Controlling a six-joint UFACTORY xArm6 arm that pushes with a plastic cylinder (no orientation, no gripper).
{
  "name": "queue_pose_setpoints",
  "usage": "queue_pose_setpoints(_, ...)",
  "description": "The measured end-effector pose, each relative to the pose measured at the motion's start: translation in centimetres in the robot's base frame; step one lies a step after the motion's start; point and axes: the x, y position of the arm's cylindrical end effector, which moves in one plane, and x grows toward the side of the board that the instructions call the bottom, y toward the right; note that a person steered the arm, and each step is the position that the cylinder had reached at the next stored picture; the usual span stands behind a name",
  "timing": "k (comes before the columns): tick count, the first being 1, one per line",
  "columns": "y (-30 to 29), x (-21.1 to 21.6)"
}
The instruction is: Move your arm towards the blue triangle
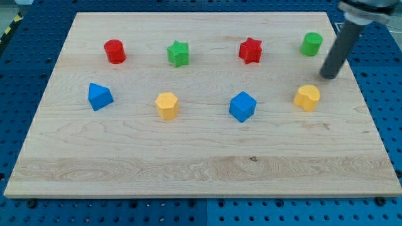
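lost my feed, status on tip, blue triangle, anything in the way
My tip at view's right, between green cylinder and yellow block. Blue triangle far left, untouched. Blue cube, yellow hexagon near the path.

board (201, 166): pale wood, visible grain, smooth matt finish | bench (25, 56): blue, perforated, looks like painted metal | blue triangle (100, 96), blue cube (242, 106), red star (250, 51): look like plastic, smooth, slight sheen | rod with my tip (328, 76): dark, matt
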Motion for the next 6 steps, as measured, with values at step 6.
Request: queue_pose_setpoints(6,-46.7,-1.4)
